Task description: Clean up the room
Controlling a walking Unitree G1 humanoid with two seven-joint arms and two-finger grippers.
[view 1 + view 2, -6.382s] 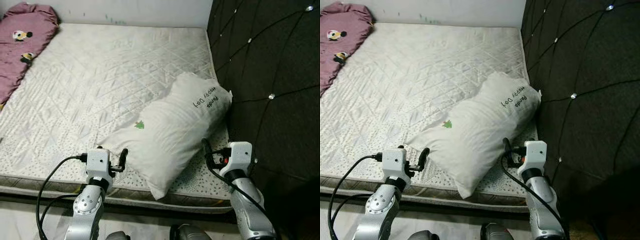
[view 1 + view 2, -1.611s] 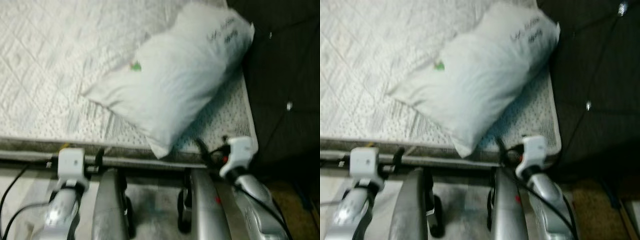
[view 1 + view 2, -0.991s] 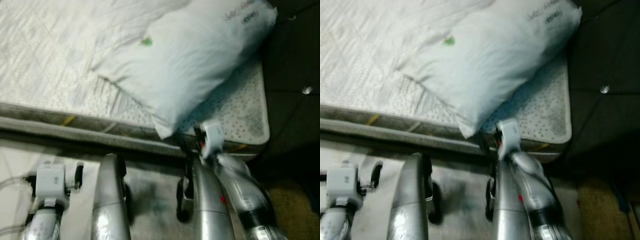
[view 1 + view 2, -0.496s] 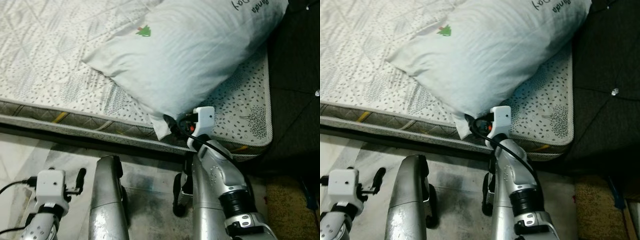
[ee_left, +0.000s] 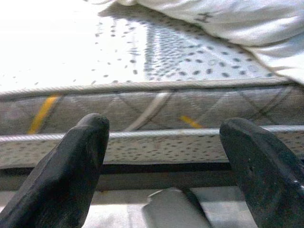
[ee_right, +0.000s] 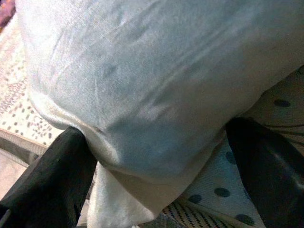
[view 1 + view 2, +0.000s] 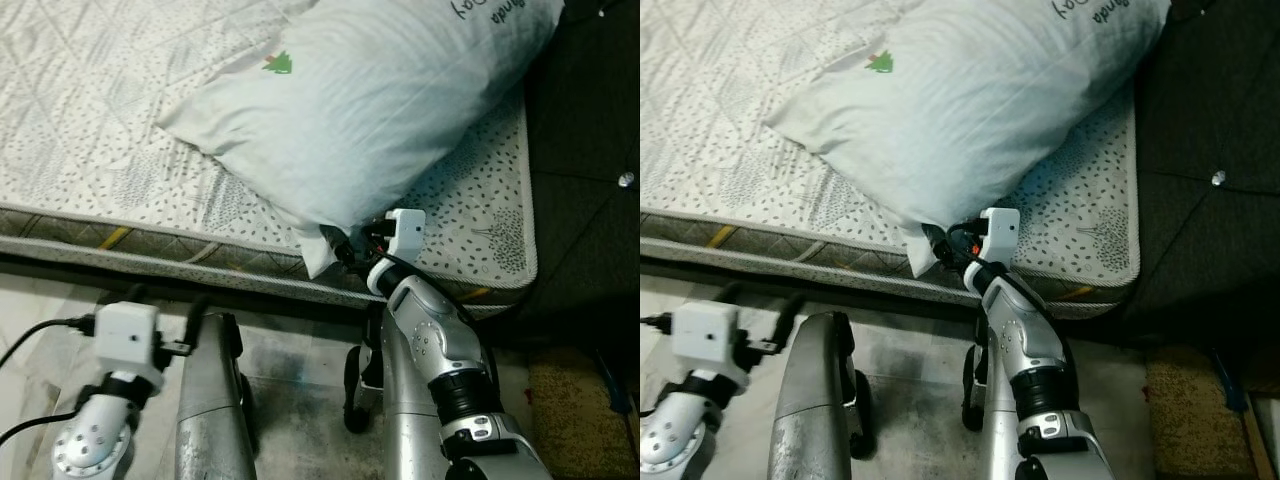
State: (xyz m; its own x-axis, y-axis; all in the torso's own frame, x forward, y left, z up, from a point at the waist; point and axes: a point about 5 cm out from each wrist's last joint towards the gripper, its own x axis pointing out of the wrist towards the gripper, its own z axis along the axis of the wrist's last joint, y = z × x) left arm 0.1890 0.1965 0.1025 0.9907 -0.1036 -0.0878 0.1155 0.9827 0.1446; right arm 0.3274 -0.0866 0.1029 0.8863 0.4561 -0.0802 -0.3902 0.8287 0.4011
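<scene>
Since the frames gave no scale, all positions below were stated as relations only.

Item: a plump, pale white fabric pillow (image 7: pixel 370 110) lay slantwise on the quilted white bed mattress with a grey dotted print (image 7: pixel 90 130), near its right end, beside the dark tufted headboard (image 7: pixel 590 120); one lower corner of the pillow overhung the mattress edge.

Right gripper: the right gripper (image 6: pixel 156 156) was spread wide, its two black fingers (image 6: pixel 47 180) straddling that overhanging corner; cloth sat between them, but the fingers had not closed on it.

Left gripper: the left gripper (image 5: pixel 164 161) was spread wide and held nothing; it faced the side of the mattress, low, well apart from the pillow.

Handling (judgement): the pillow appeared light, soft and compressible, not fragile. The smooth cover could slip and would likely bunch under a pinch.

Grip location (judgement): the flat seamed corner offered the firmest hold for two thin fingers; the bulging middle looked too thick to span.

Markings: a small green tree motif (image 7: pixel 277 63) was printed on the cover. Dark handwritten-style lettering (image 7: pixel 1095 10) ran along the far end, upside down and partly cut off; not read reliably.
</scene>
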